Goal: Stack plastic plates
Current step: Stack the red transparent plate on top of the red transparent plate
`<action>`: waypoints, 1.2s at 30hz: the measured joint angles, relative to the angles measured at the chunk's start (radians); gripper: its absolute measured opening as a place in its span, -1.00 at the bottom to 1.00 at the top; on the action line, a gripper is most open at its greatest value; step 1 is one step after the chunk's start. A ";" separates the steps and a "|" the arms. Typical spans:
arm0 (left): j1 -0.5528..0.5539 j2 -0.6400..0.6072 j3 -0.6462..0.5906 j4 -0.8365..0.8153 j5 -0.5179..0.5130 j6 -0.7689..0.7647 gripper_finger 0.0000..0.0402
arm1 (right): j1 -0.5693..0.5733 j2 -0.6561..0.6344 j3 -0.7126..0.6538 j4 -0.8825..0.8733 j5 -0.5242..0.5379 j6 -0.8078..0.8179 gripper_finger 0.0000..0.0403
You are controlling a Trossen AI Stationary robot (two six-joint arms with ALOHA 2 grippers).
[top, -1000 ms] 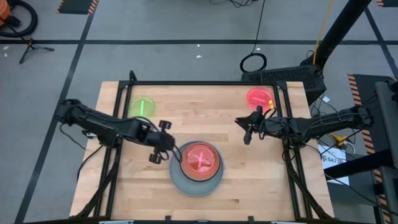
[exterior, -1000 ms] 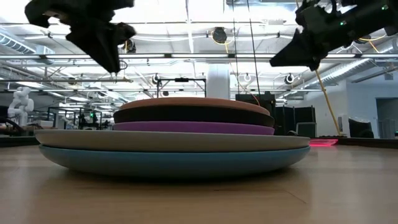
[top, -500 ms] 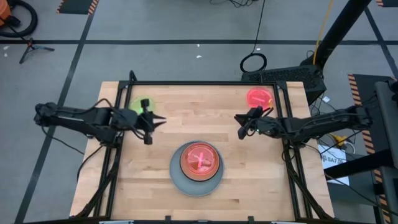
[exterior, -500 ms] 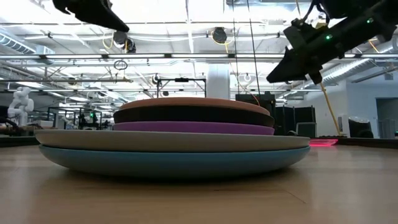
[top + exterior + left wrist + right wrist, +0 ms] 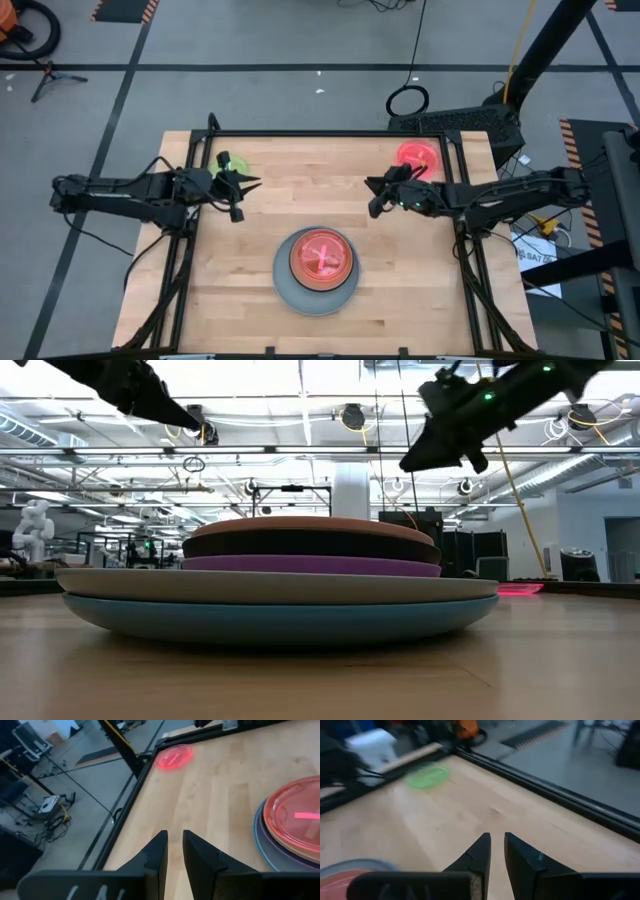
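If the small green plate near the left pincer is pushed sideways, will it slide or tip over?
The small green plate lies flat and looks thin, so it would probably slide on the smooth wooden table rather than tip. It appears small and plastic, likely light, so a gentle push may move it far. Its low rim may be hard for the left pincer to grasp.

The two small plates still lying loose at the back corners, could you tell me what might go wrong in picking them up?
The small neon green plate lies flat by the table's frame under the left gripper, so its fingers may slide off. The small red-pink plate hugs the opposite corner, cramping the right gripper.
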State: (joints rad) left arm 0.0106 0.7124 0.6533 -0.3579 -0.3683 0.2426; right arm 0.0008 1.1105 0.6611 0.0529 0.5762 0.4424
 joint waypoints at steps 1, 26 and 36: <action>0.003 0.000 0.000 0.000 0.000 -0.001 -0.67 | -0.015 0.017 0.027 -0.041 0.001 0.015 -0.75; 0.024 0.000 0.000 -0.006 0.000 0.019 -0.67 | -0.509 0.430 0.314 -0.866 -0.132 0.279 -0.75; 0.024 0.000 0.000 -0.005 0.000 0.028 -0.67 | -0.576 0.503 0.314 -0.792 -0.163 0.182 -0.85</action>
State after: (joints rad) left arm 0.0345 0.7128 0.6533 -0.3630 -0.3683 0.2701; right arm -0.5754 1.6138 0.9752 -0.7387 0.4137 0.6242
